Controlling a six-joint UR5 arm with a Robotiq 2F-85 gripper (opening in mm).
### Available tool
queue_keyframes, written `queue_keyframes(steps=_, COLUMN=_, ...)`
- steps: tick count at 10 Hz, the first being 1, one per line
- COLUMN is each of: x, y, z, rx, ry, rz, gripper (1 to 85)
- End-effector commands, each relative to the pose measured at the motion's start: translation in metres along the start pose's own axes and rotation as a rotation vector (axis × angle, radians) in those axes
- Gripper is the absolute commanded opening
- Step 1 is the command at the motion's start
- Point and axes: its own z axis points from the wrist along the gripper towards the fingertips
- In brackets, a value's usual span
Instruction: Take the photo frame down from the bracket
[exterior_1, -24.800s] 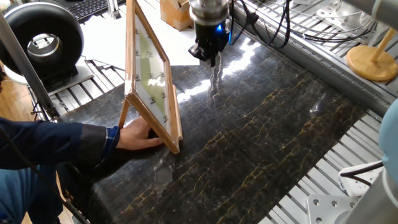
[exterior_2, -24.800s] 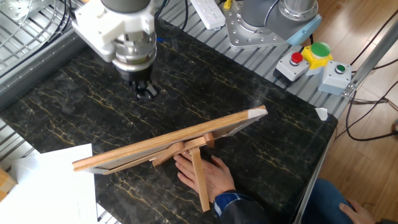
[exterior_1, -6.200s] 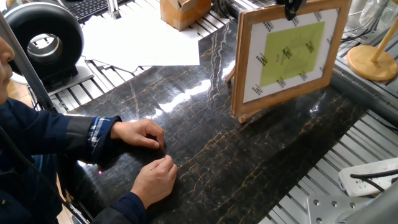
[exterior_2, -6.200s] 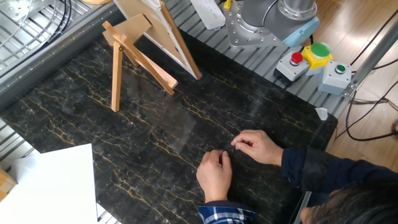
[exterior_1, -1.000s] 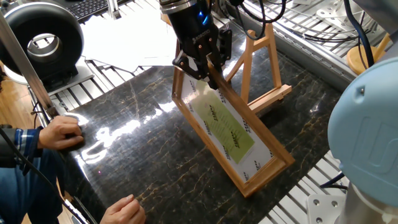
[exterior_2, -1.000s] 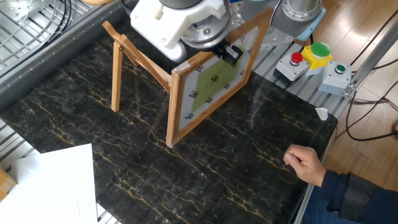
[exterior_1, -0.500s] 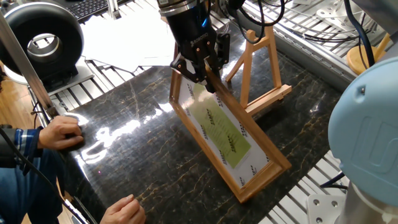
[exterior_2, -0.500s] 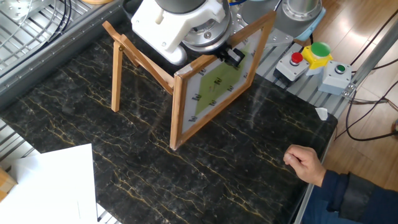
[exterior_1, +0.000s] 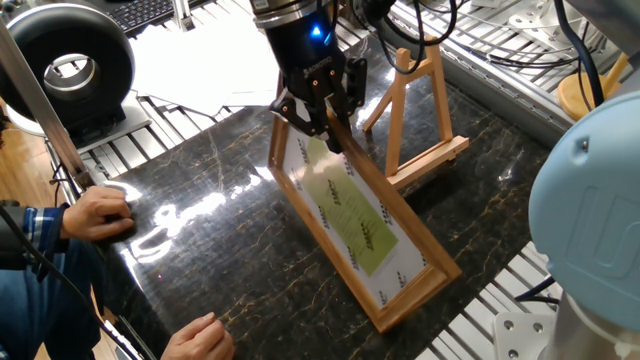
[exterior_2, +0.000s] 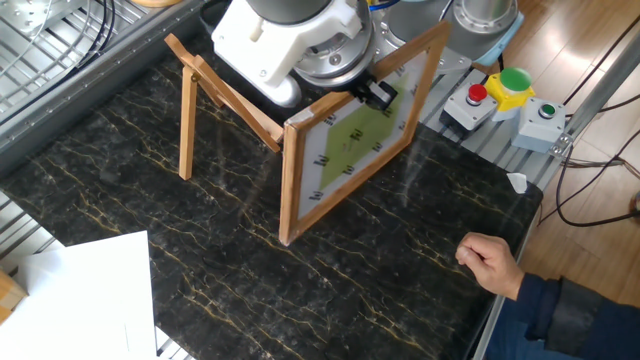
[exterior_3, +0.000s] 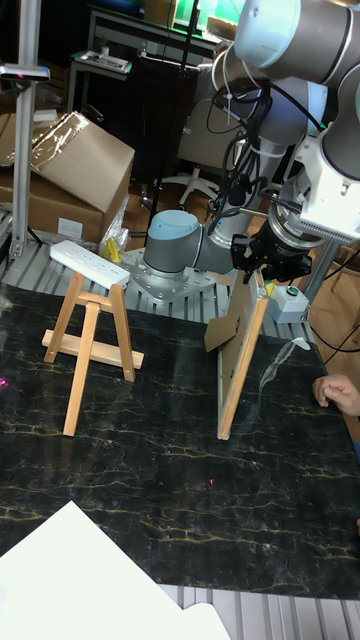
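Since the frame half a second ago, the frame (exterior_1: 350, 215) has been shifted a little further from the bracket (exterior_1: 415, 115) and its lower corner carried nearer the surface edge.

Left to right in the tall fixed view: the bracket (exterior_3: 90, 340) is seen standing bare on the surface (exterior_3: 150, 470), well apart from the frame (exterior_3: 240, 350), which is held near upright with its lower edge at or just above the surface; contact cannot be confirmed. The hand (exterior_3: 268, 262) is closed on the top edge of the frame, with only a narrow strip of wood pinched. A person's hand (exterior_3: 338, 392) is seen at the right edge.

Risks, as judged:
- With the grip on one edge only, the frame may pivot or slip from the fingers if it is tilted quickly.
- If it is released while near upright, it may topple and the glass may be cracked.
- If the lower corner drags, the frame may be levered out of the grip.
- The person's hand lies near the likely fall line.
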Motion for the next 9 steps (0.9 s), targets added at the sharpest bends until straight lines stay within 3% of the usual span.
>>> queue_keyframes(steps=1, x=0.001, y=0.011, z=0.0, rx=-0.042, ry=0.005, rz=-0.001, gripper=1.3)
queue_keyframes(steps=9, x=-0.002, y=0.031, z=0.004, rx=-0.114, ry=0.009, rz=0.021, gripper=1.3)
